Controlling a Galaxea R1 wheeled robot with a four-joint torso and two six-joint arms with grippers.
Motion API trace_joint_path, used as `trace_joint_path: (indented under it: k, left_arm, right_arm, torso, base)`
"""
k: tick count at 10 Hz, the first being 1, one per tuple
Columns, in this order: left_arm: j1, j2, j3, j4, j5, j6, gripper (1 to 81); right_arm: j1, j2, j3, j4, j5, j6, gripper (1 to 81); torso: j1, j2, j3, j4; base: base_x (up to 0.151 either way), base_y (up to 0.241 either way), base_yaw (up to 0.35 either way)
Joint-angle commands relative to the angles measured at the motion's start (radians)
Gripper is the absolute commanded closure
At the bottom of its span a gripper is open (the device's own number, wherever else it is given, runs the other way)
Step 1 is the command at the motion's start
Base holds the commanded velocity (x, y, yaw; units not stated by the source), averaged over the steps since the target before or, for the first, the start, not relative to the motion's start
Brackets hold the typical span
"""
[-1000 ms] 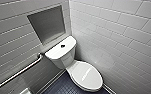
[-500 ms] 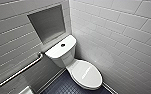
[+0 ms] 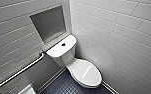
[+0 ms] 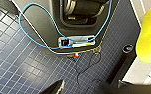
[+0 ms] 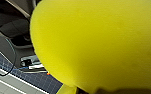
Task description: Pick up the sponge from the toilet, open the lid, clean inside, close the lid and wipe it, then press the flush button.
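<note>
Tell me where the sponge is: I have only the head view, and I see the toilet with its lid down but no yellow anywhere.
Observer: The sponge looms bright yellow, very close to the right wrist camera.
Reviewer: Does the left wrist camera catch it too?
Observer: Yes, a rounded yellow lobe, partly cut off.
Reviewer: What lies beneath that arm?
Observer: Dark blue small-tiled floor and the robot's base.

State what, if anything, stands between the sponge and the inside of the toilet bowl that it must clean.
The lid is down over the bowl of the toilet, so it stands between the sponge and the inside. The bowl cannot be reached until the lid is lifted. Nothing else visible blocks the way.
</note>
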State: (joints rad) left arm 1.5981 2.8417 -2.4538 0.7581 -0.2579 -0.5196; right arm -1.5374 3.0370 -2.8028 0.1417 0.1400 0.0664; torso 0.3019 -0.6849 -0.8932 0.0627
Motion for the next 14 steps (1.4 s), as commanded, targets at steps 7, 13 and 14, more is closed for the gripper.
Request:
trace_joint_path:
  k: [7, 13, 14]
  left_arm:
    - [0.035, 0.047, -0.086, 0.004, 0.057, 0.004, 1.0]
    - [0.023, 0.021, -0.076, 0.003, 0.049, -0.004, 1.0]
    - [0.023, 0.022, -0.076, 0.003, 0.049, -0.004, 1.0]
  right_arm:
    - [-0.062, -0.004, 0.04, -0.031, -0.08, -0.013, 81.1]
    - [-0.083, -0.311, 0.55, -0.037, -0.014, -0.01, 81.1]
    - [-0.083, -0.295, 0.525, -0.039, -0.016, -0.011, 81.1]
  torso:
    - [-0.203, 0.307, 0.194, 0.0]
    - [-0.302, 0.511, 0.306, 0.0]
    - [-0.28, 0.441, 0.313, 0.0]
  base:
    - [0.0, 0.0, 0.0]
    - [0.0, 0.0, 0.0]
    - [0.0, 0.0, 0.0]
